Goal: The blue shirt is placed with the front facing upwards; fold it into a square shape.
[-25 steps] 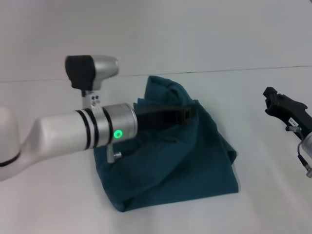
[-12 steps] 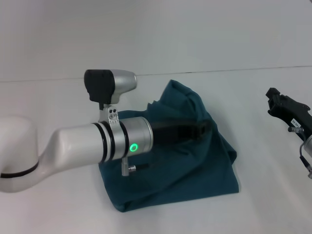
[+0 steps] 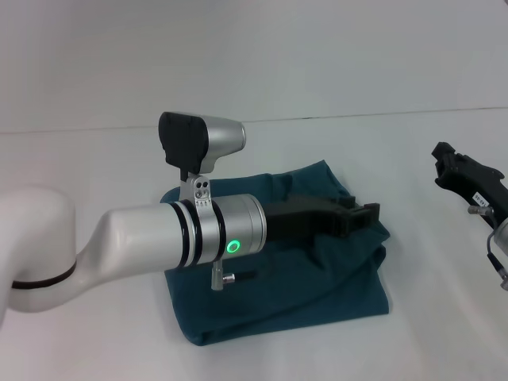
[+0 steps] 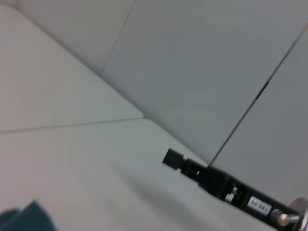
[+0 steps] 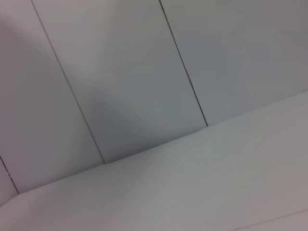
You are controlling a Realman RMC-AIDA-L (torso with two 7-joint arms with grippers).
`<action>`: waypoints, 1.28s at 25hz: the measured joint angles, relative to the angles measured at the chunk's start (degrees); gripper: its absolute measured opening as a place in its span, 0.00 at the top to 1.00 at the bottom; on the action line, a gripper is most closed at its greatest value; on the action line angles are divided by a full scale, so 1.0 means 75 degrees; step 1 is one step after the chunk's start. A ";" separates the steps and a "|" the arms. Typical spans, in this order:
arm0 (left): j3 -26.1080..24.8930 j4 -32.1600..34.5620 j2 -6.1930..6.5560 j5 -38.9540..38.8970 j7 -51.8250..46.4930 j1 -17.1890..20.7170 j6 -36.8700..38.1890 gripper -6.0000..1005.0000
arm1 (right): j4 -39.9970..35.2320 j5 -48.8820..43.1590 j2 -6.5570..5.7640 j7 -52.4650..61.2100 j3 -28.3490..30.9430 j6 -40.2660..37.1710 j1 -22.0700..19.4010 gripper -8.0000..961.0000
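Observation:
The blue shirt [image 3: 302, 278] lies in the middle of the white table as a folded, roughly square teal bundle, with only plain fabric showing. My left arm reaches across it from the left. My left gripper [image 3: 367, 213] sits low over the bundle's far right corner, close to the cloth. A corner of the blue shirt [image 4: 24, 219] shows in the left wrist view. My right gripper [image 3: 443, 163] hangs off to the right, well away from the cloth, and the left wrist view also shows the right gripper [image 4: 173, 158].
The white table [image 3: 79, 159] runs back to a pale wall. My left arm's silver forearm [image 3: 198, 234] covers the left part of the bundle. The right wrist view shows only wall panels and table.
My left gripper has swept to the right and downward. The raised peak of cloth it carried has come down flat over the bundle. The right arm has not moved.

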 joint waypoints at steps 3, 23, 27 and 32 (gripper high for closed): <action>-0.0192 0.0451 0.0000 -0.0004 0.0632 0.0414 0.0105 0.70 | -0.0036 -0.0009 -0.0001 0.0069 -0.0019 -0.0053 -0.0017 0.96; -0.2653 0.0761 0.0000 -0.0334 0.3470 0.2297 0.1917 0.14 | -0.5055 -0.0626 -0.0138 0.5361 -0.5482 -0.3302 -0.0053 0.96; -0.2874 0.0606 -0.0001 -0.0342 0.3962 0.2356 0.2202 0.14 | -0.6116 -0.1020 -0.0332 0.6080 -0.6544 -0.3893 -0.0043 0.83; -0.3125 0.0425 -0.0001 -0.0375 0.4157 0.2444 0.2365 0.14 | -0.6824 -0.1286 -0.0984 0.7461 -0.7778 -0.5077 0.0161 0.68</action>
